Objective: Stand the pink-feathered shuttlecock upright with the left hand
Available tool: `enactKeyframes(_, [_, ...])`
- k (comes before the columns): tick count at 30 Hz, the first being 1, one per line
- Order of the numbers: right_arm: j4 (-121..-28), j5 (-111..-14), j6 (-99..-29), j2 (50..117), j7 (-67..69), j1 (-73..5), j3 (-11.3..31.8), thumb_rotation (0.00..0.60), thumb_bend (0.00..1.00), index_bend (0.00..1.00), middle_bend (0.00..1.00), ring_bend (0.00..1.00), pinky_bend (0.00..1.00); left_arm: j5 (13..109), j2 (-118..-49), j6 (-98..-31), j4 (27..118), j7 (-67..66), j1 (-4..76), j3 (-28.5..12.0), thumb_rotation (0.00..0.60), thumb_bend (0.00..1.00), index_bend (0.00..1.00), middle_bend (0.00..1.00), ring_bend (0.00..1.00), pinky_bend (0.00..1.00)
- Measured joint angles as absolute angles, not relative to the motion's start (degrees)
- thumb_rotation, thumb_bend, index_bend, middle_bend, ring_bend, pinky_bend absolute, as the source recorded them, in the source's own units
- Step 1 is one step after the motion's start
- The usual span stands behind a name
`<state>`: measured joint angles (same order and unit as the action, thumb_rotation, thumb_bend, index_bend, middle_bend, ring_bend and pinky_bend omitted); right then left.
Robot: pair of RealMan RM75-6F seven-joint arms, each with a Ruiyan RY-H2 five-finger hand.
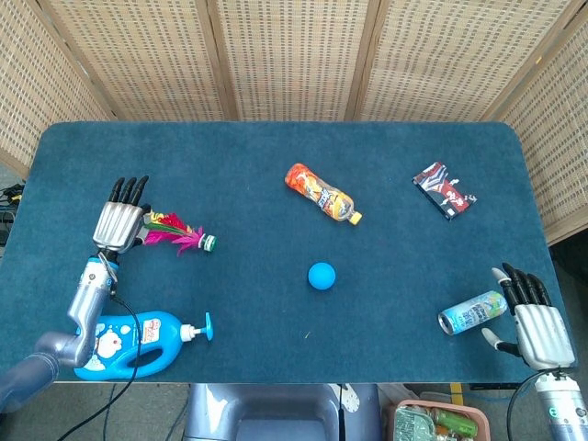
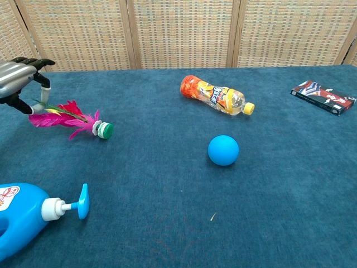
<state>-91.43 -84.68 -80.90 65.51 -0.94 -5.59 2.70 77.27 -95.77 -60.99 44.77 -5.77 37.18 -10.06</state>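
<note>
The shuttlecock lies on its side at the table's left side, feathers toward the left hand, which sits over their tips. The pump bottle lies nearer the front edge, below that hand. The drink bottle lies mid-table with the ball before it; the packet lies far right, the can just beside the right hand.

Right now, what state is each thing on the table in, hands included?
Pink-feathered shuttlecock: lying on its side, green base toward the centre.
Left robot hand: at the feather tips, grip unclear.
Right robot hand: open, beside the can.
Orange plastic drink bottle: lying down, capped.
Blue foam ball: resting alone.
Drink can: on its side.
Blue pump bottle: lying flat.
Dark snack packet: flat.
</note>
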Motion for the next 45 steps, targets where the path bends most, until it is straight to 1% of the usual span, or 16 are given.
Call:
enactKeyframes(8, [-91.69, -85.11, -81.71, 65.27, -0.71, -5.32, 2.70, 0.600, 0.19, 0.00, 0.00, 0.00, 0.02, 78.97, -90.93, -65.34, 52.15, -7.08, 36.74, -10.46, 0.600, 0.39, 0.63, 0.04, 0.00, 0.00])
enactKeyframes(12, [-91.96, -85.54, -82.21, 65.17, -0.80, -5.18, 2.64, 0.600, 0.19, 0.00, 0.00, 0.00, 0.02, 80.06, -86.80, -66.90, 57.86, -9.14, 36.63, -10.55, 0.600, 0.39, 0.64, 0.04, 0.00, 0.00])
enactKeyframes(18, [-92.51, -86.27, -83.03, 64.92, -0.76, -4.92, 2.53, 0.600, 0.18, 0.00, 0.00, 0.00, 0.02, 80.80, -80.07, -68.13, 65.82, -13.22, 36.70, -11.20, 0.600, 0.39, 0.64, 0.04, 0.00, 0.00])
enactKeyframes(24, [-92.74, -86.72, -83.54, 64.64, -0.30, -4.70, 2.44, 0.600, 0.19, 0.00, 0.00, 0.00, 0.02, 81.24, -75.79, -67.74, 71.98, -16.97, 37.00, -11.16, 0.600, 0.41, 0.65, 0.04, 0.00, 0.00])
enactKeyframes(30, [-92.85, -86.80, -83.70, 64.53, -0.12, -4.61, 2.45, 0.600, 0.19, 0.00, 0.00, 0.00, 0.02, 83.57, -74.08, -66.48, 72.93, -18.60, 37.93, -9.65, 0.600, 0.41, 0.65, 0.04, 0.00, 0.00])
enactKeyframes(39, [-92.94, -87.05, -83.74, 64.53, -0.17, -4.62, 2.40, 0.600, 0.19, 0.00, 0.00, 0.00, 0.02, 87.86, -71.93, -66.44, 72.36, -19.89, 39.44, -8.14, 0.600, 0.41, 0.65, 0.04, 0.00, 0.00])
enactKeyframes(45, [-93.04, -87.22, -84.00, 64.43, -0.04, -4.53, 2.40, 0.600, 0.19, 0.00, 0.00, 0.00, 0.02, 90.22, -71.83, -66.50, 71.53, -20.48, 39.84, -6.48, 0.600, 0.41, 0.65, 0.04, 0.00, 0.00])
